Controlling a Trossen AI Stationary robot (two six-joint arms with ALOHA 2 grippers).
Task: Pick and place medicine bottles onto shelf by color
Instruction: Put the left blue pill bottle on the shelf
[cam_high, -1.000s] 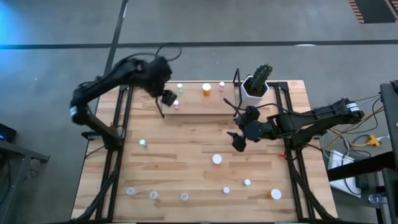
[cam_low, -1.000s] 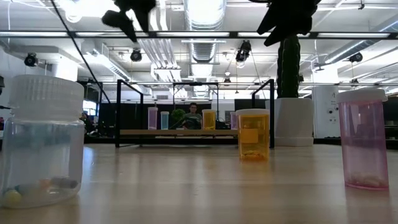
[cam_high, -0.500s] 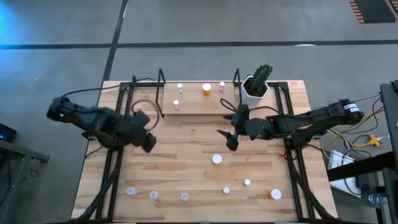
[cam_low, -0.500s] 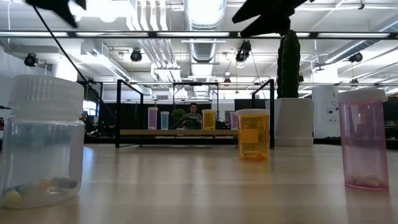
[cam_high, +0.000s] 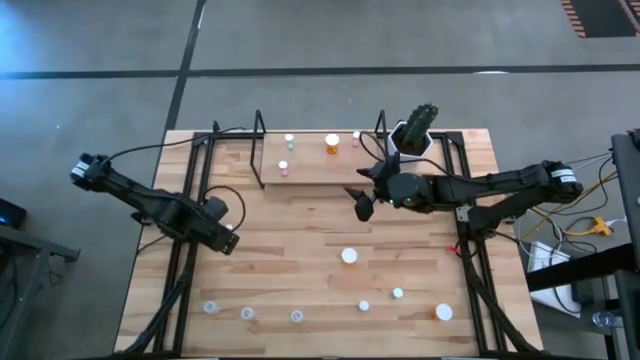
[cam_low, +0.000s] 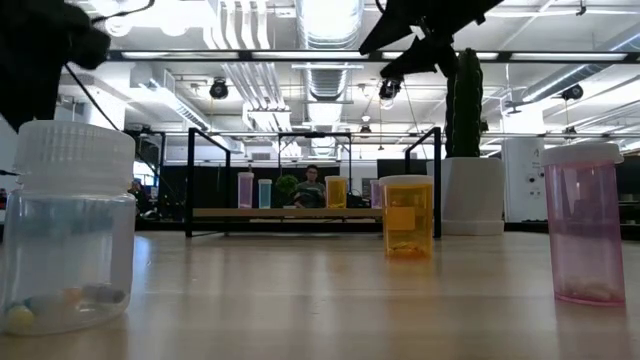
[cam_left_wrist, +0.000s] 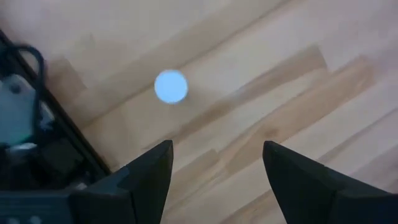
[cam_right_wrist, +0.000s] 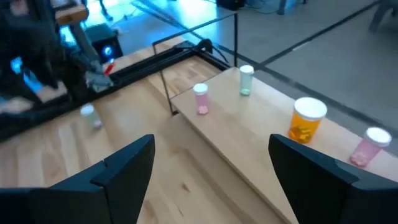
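The left gripper hangs low over the left side of the table, fingers parted and holding nothing, with a small white-capped bottle just ahead of it on the boards. To take it cleanly, I would centre the fingers on either side of the cap, come straight down and close on the body below the lid (round plastic like this slips easily).

The right gripper hovers near the front edge of the shelf, spread wide and empty. Four bottles stand on the shelf: a green one, two pink and a fat orange one. More wait near the table's front edge.

The bottles are smooth, see-through cylinders with ribbed white caps; the shelf is pale bare wood with thin black wire ends.
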